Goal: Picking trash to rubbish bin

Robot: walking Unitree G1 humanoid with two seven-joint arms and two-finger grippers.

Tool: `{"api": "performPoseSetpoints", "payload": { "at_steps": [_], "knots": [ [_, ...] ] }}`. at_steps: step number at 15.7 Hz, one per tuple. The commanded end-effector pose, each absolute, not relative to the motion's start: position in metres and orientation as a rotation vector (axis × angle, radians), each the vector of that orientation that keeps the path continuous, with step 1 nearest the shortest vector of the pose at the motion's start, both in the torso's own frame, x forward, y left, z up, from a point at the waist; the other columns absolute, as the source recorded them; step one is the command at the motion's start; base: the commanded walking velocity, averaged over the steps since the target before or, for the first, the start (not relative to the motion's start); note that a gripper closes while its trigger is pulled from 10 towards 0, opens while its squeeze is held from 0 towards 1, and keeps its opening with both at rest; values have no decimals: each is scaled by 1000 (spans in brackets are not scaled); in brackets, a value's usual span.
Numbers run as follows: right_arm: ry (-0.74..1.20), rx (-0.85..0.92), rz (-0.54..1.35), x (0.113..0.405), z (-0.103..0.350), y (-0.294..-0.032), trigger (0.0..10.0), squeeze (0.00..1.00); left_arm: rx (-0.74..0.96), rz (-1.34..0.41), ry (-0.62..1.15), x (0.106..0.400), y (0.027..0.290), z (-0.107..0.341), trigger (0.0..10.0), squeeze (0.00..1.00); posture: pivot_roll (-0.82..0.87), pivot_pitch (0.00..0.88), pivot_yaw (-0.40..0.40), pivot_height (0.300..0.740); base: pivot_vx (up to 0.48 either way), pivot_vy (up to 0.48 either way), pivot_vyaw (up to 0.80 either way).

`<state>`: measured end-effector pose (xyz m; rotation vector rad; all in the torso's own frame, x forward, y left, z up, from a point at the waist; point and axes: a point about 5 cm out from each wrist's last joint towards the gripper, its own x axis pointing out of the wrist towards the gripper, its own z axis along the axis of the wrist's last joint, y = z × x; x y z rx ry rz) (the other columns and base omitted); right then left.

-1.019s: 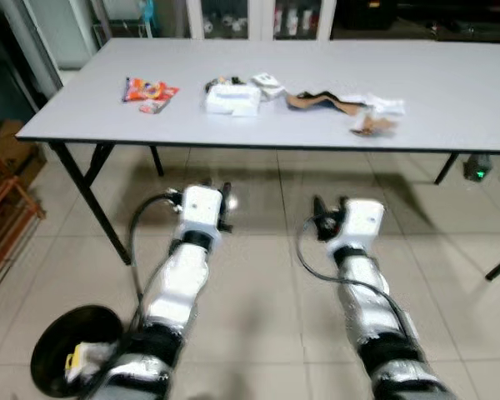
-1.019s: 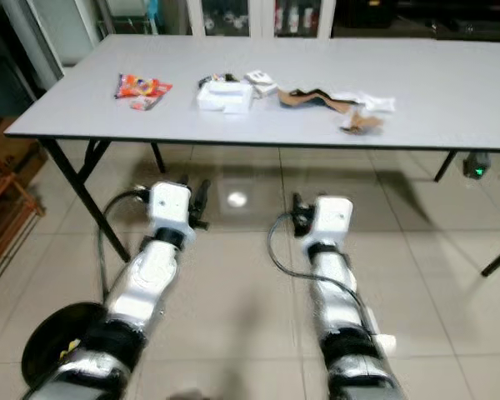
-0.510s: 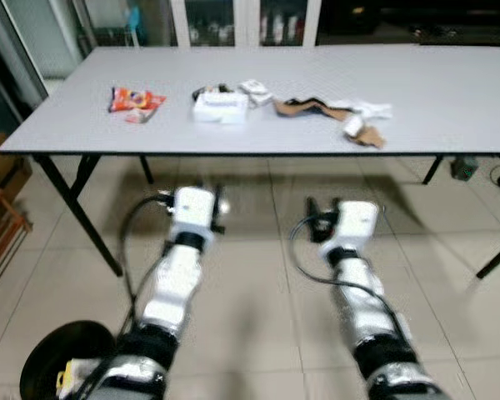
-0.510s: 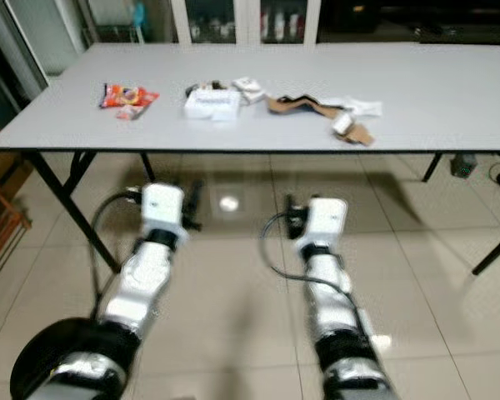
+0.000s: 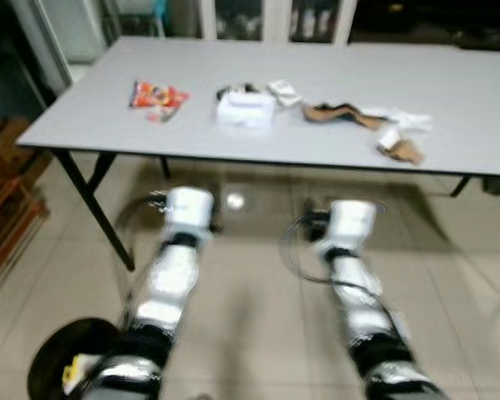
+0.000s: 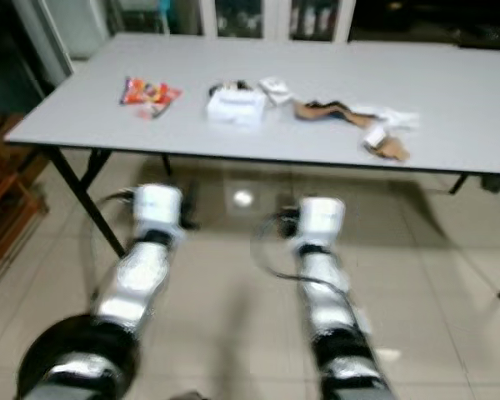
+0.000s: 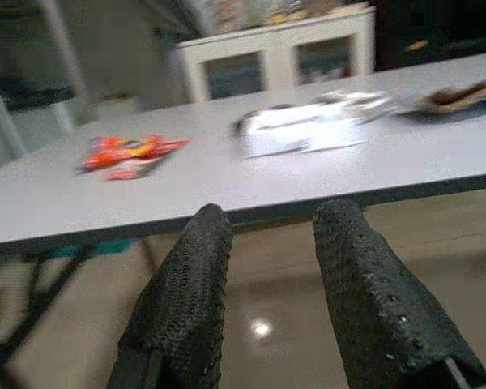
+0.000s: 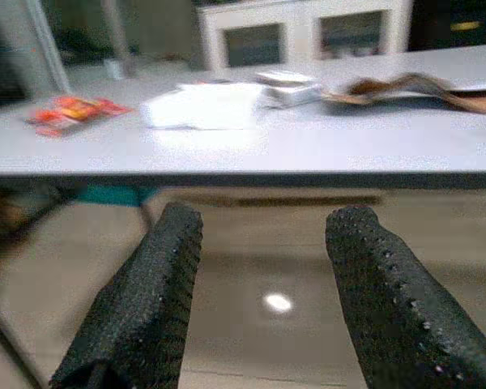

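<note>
A grey table [image 5: 475, 92] carries the trash: a red snack wrapper [image 5: 157, 94], a white packet [image 5: 246, 108], a small white box [image 5: 283, 90], a brown strip [image 5: 342, 112], a white crumpled tissue [image 5: 410, 121] and a brown scrap [image 5: 402, 150]. A black round bin [image 5: 46, 354] stands on the floor at my lower left with something yellow inside. Both silver arms reach forward below the table's front edge. My left gripper [image 7: 271, 235] is open and holds nothing, facing the wrapper [image 7: 130, 154] and packet [image 7: 304, 134]. Just as open and bare, my right gripper [image 8: 263, 235] faces the packet [image 8: 202, 105].
Black folding table legs [image 5: 96, 208] stand at the left, and another leg [image 5: 462, 185] at the right. A wooden rack [image 5: 8, 208] sits against the left edge. White cabinets [image 5: 267, 17] line the back wall. Tiled floor [image 5: 250, 333] lies between me and the table.
The whole picture has shifted and blurred, so the camera moved; the table's trash sits a little further right. Both arms keep the same forward pose with fingers open.
</note>
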<state>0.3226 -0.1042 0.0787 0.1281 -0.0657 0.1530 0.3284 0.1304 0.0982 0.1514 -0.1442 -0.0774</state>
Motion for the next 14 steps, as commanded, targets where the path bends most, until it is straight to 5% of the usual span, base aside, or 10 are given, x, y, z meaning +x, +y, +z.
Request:
{"api": "performPoseSetpoints", "payload": {
  "at_steps": [1, 12, 14],
  "knots": [
    [-78, 120, 108, 324, 80, -121, 10000, 0, 137, -106, -157, 329, 118, 102, 10000, 0, -7, 33, 36, 740, 326, 0, 0],
    [-75, 124, 111, 323, 80, -120, 10000, 0, 142, -117, -153, 329, 117, 101, 10000, 0, -6, 23, 37, 740, 313, 0, 0],
    [-70, 136, 123, 324, 79, -118, 10000, 0, 143, -117, -152, 329, 117, 101, 10000, 0, -7, 20, 37, 740, 352, 0, -800]
  ]
}}
